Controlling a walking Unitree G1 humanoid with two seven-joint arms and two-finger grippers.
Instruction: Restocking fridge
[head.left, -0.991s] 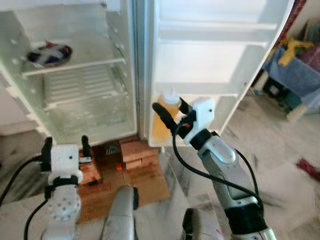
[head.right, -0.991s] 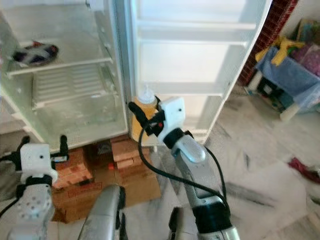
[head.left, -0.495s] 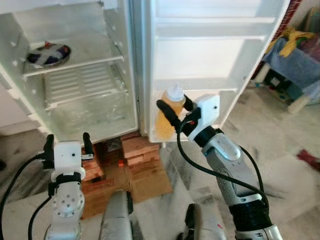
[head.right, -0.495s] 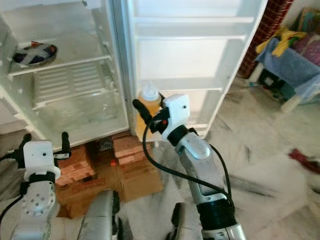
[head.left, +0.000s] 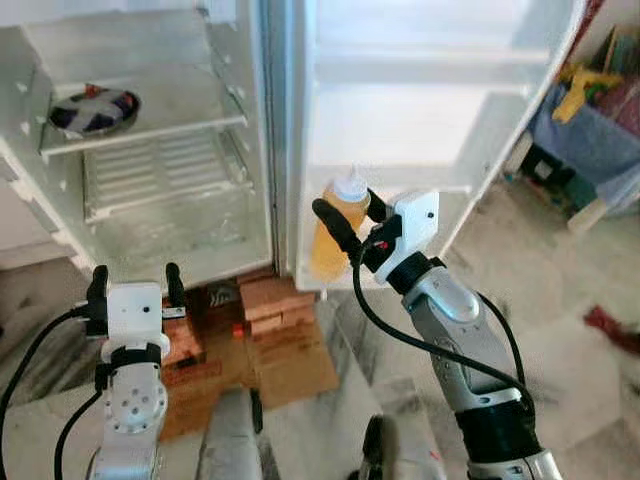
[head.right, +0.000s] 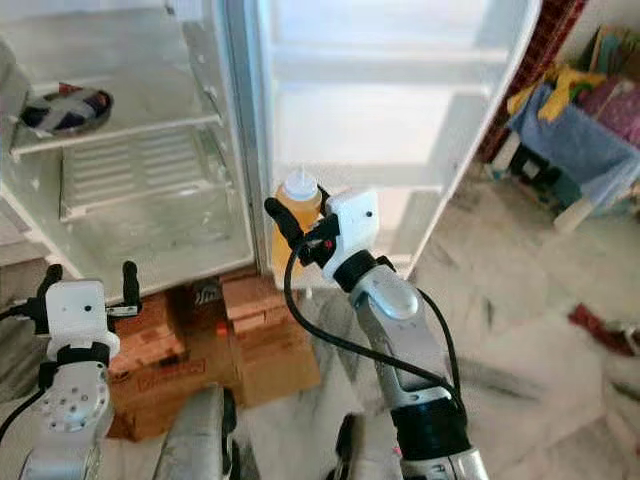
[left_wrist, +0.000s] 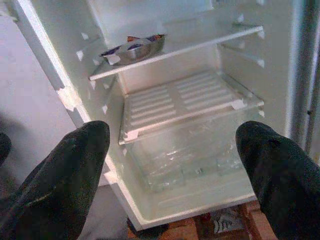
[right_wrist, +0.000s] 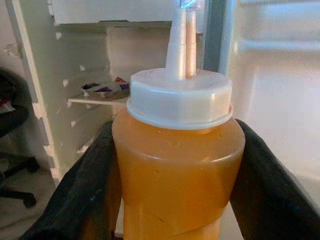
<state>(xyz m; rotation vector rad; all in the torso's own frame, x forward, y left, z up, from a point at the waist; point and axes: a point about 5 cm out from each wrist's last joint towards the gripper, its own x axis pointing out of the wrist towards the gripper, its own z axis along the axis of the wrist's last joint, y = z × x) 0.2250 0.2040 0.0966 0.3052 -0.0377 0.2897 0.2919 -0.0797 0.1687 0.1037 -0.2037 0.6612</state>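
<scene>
An orange squeeze bottle (head.left: 336, 232) with a white nozzle cap is held upright by my right gripper (head.left: 350, 222), which is shut on its body; the black fingers (right_wrist: 270, 200) press both sides of the bottle (right_wrist: 177, 175). The bottle hangs in front of the lower shelf of the open fridge door (head.left: 420, 120). My left gripper (head.left: 133, 288) stands open, low at the left, in front of the fridge's bottom compartment (left_wrist: 190, 150), with nothing between its fingers (left_wrist: 60, 170).
A dark bowl (head.left: 95, 108) sits on a middle fridge shelf, above a ribbed white crisper cover (head.left: 160, 175). Red bricks and cardboard (head.left: 275, 320) prop up the fridge base. A blue-covered table with clutter (head.left: 600, 130) stands at the far right on the marble floor.
The right gripper has lifted the bottle slightly, closer to the door's shelf edge. The camera has shifted a little. The left gripper stays about where it was.
</scene>
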